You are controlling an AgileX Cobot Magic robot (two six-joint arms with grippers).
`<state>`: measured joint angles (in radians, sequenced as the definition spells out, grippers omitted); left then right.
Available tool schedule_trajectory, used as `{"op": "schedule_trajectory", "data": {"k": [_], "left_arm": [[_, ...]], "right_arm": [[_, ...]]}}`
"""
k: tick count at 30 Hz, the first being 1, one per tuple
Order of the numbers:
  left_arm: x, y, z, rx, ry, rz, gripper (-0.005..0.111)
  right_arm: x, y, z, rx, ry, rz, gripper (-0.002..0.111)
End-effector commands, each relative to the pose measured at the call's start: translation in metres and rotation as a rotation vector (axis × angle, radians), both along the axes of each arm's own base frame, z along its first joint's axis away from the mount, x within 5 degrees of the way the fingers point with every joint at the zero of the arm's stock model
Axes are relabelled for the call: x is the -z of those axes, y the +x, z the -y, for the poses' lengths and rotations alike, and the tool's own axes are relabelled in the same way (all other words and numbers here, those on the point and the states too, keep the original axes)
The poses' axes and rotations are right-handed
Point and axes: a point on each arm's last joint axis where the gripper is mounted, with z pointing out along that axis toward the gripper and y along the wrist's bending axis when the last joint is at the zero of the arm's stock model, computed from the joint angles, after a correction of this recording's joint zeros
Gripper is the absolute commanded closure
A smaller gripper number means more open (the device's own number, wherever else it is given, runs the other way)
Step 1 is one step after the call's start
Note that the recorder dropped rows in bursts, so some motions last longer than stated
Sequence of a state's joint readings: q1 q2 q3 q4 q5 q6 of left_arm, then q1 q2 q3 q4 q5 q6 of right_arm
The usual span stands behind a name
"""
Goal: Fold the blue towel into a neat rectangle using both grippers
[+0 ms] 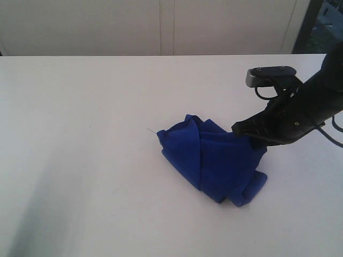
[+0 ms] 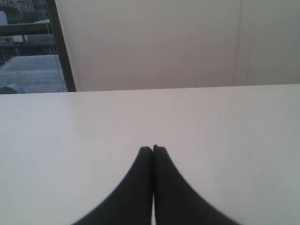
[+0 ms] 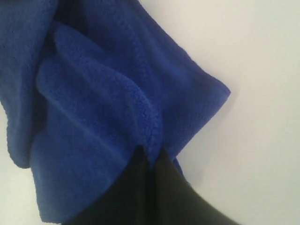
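White table [image 1: 80, 176], pale wall panels behind: right gripper [image 3: 151, 155] is clamped, fingers together, on a fold of the blue towel [image 1: 214, 158], pinching the cloth at its right side in the exterior view, where the fabric rises toward the tips. Towel sits crumpled in a lumpy heap right of the table's middle, layers overlapping and not flat, with a loose thread [image 1: 151, 130] sticking out at its left corner. Left gripper [image 2: 153, 150] is closed tight with nothing between its fingers, over bare tabletop facing the far table edge and wall.
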<state>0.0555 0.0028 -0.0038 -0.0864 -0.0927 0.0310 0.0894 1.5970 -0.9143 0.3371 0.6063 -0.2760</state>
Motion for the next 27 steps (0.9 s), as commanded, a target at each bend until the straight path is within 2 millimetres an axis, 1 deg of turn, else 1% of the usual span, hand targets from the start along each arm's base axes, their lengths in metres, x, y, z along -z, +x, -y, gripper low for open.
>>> {"op": "schedule_trajectory", "data": {"k": [1, 4, 6, 8, 11, 15, 18, 20, 23, 27], "left_arm": [[-0.001, 0.0, 0.0, -0.004, -0.024, 0.028, 0.107], [-0.003, 0.0, -0.001, -0.008, -0.071, 0.049, 0.107], [-0.003, 0.0, 0.0, -0.003, -0.072, 0.019, 0.107], [-0.011, -0.002, 0.001, 0.009, -0.073, -0.011, 0.107], [-0.029, -0.006, 0.003, 0.026, -0.066, -0.054, 0.107], [-0.05, -0.003, 0.005, 0.043, -0.066, -0.156, 0.107], [-0.059, 0.004, 0.005, 0.051, -0.07, -0.256, 0.107], [-0.063, 0.009, 0.005, 0.055, -0.073, -0.312, 0.107], [-0.063, 0.02, 0.006, 0.065, -0.105, -0.408, 0.107], [-0.059, 0.034, 0.01, 0.091, -0.193, -0.526, 0.107]], "right_arm": [[-0.001, 0.002, 0.0, 0.008, 0.006, 0.012, 0.108], [-0.001, 0.002, 0.0, 0.008, 0.006, 0.012, 0.108], [-0.001, 0.002, 0.0, 0.008, 0.006, 0.012, 0.108], [-0.001, 0.002, 0.0, 0.008, 0.006, 0.012, 0.108], [-0.001, 0.002, 0.0, 0.008, 0.006, 0.012, 0.108], [-0.001, 0.002, 0.0, 0.008, 0.006, 0.012, 0.108], [-0.001, 0.002, 0.0, 0.008, 0.006, 0.012, 0.108], [-0.001, 0.002, 0.0, 0.008, 0.006, 0.012, 0.108], [-0.001, 0.002, 0.0, 0.008, 0.006, 0.012, 0.108], [-0.001, 0.002, -0.001, 0.01, 0.008, 0.012, 0.108]]}}
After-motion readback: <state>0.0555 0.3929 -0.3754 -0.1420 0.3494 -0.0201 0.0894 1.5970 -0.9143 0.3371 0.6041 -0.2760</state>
